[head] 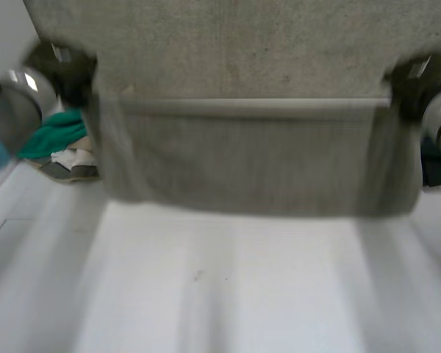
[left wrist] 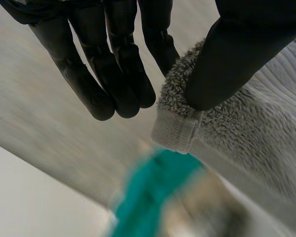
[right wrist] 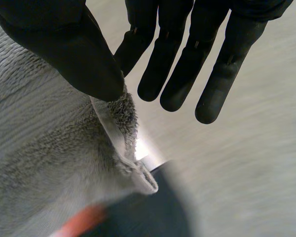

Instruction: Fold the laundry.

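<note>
Towel (head: 257,162), corners pinched by left hand (left wrist: 117,69), right hand (right wrist: 185,66)

grey towel (left wrist: 246,143) is fuzzy terry cloth; table (head: 228,287) smooth, matt white.

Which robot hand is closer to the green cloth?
Left. The left hand holds a towel corner just above the green cloth; the right hand holds the other corner, far across from it.

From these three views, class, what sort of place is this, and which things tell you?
Probably a laundry-folding workstation: a white table, a grey towel held up by its corners in the left hand and right hand, and a heap of green and white cloths at the table's left.
</note>
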